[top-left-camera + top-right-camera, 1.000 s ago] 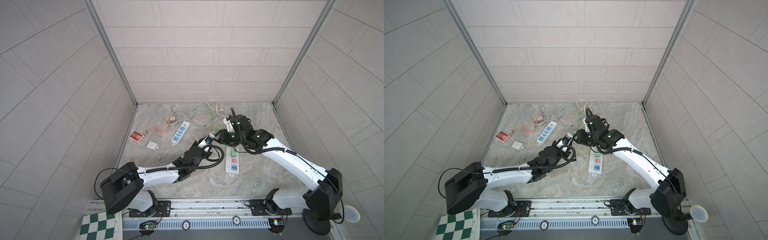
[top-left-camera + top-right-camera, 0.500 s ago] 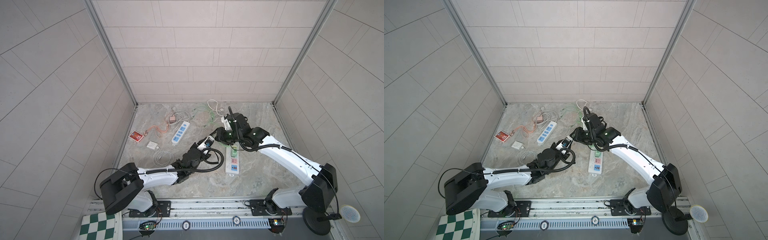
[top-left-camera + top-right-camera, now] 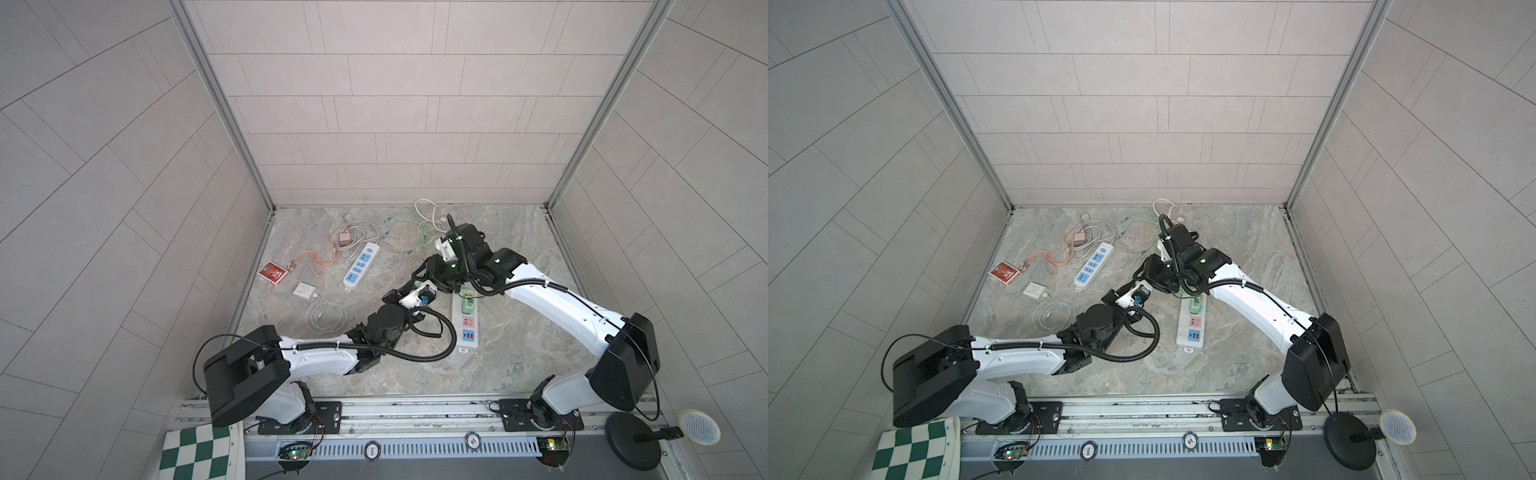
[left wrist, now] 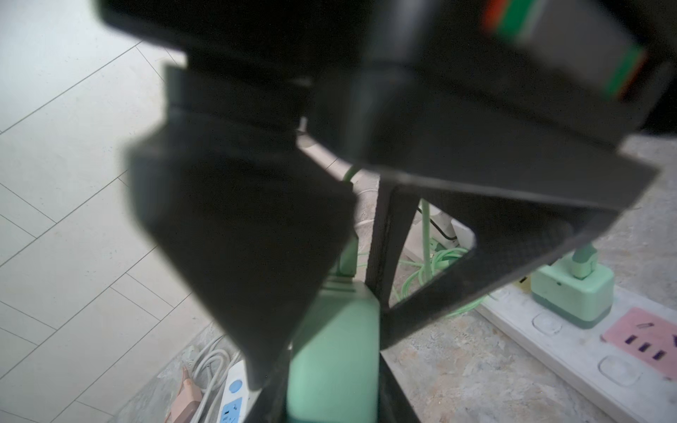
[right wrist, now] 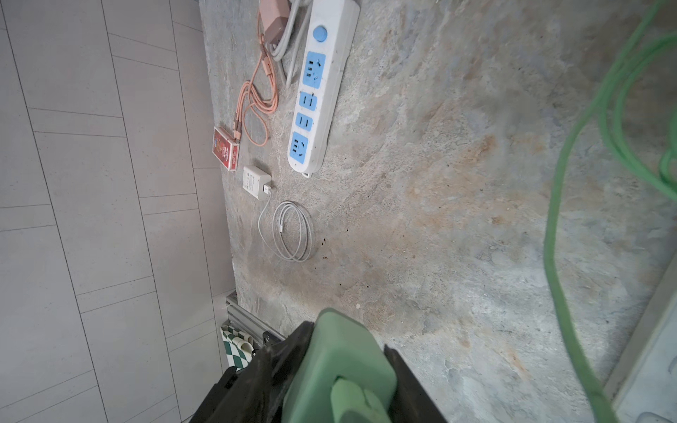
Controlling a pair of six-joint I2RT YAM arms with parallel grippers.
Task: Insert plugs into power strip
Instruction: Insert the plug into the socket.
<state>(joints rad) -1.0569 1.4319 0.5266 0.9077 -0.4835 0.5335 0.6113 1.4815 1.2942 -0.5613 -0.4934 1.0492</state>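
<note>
Count, big to small:
- 2 arms: left arm (image 3: 324, 357) and right arm (image 3: 552, 303), tips meeting mid-desk.
- 2 power strips. Blue-socket strip (image 3: 362, 266) has four blue socket faces and one round button. Multicolour strip (image 3: 467, 328) has yellow, pink and blue faces.
- 4 plugs:
  - Mint green plug (image 4: 333, 340) is in the air just beside the far end of the multicolour strip, on the side toward the blue-socket strip, with its green lead attached.
  - Second mint plug (image 4: 571, 293) is seated in the multicolour strip's yellow face.
  - Pink plug (image 3: 344, 238) lies at the far end of the blue-socket strip.
  - White plug (image 3: 304, 289) lies near the left wall.
- 1 red card pack (image 3: 272, 273), just beside the white plug.
- Cables: two white coils (image 3: 326, 318), one pink bundle (image 3: 316, 264), a green tangle (image 3: 409, 226) and a white loop (image 3: 428, 208) by the back wall.

Left pincer (image 4: 331, 388) is pinching the mint green plug. Right pincer (image 5: 340, 388) has fingers on both sides of the same plug. Can't tell if they press it or stand just clear.

The desk (image 3: 519, 365) is a grey-tan, stone-pattern slab. Pale tiled walls stand on three sides, with metal corner posts. The front edge carries a rail (image 3: 415, 409), with a green checkerboard (image 3: 195, 455) at the left end.
</note>
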